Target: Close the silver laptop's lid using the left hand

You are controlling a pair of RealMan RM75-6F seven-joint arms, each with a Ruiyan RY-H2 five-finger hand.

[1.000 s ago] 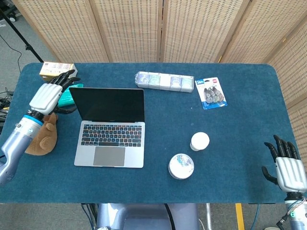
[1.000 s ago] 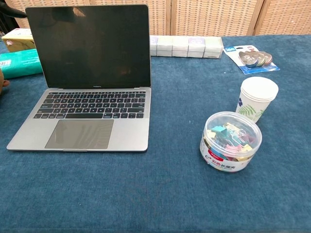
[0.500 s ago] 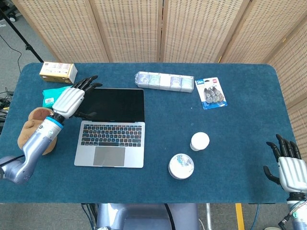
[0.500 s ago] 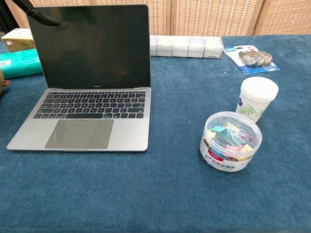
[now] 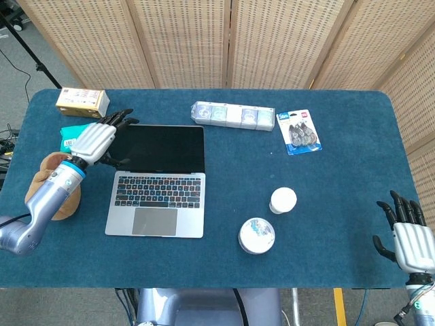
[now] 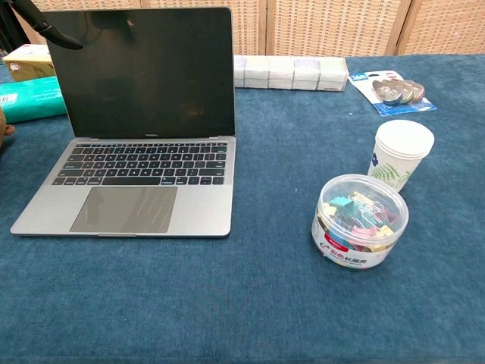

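Note:
The silver laptop [image 5: 158, 180] [image 6: 136, 129] stands open on the blue table, its dark screen upright and facing me. My left hand [image 5: 95, 138] hovers at the lid's upper left corner with its fingers stretched out and empty; in the chest view only a dark fingertip [image 6: 45, 26] shows at that corner. I cannot tell whether it touches the lid. My right hand [image 5: 410, 238] hovers open above the table's near right corner, far from the laptop.
A brown plush toy [image 5: 47, 187], a teal pack [image 5: 71, 132] and a yellow box [image 5: 81, 102] lie left of the laptop. A row of small boxes [image 5: 233, 115] and a blister pack [image 5: 298, 132] sit behind it. A paper cup [image 6: 402, 155] and a clip tub [image 6: 358, 220] stand to its right.
My left hand swung in from the left to the lid's upper left corner, then drew back slightly leftward. The lid has not moved. The right hand stays put.

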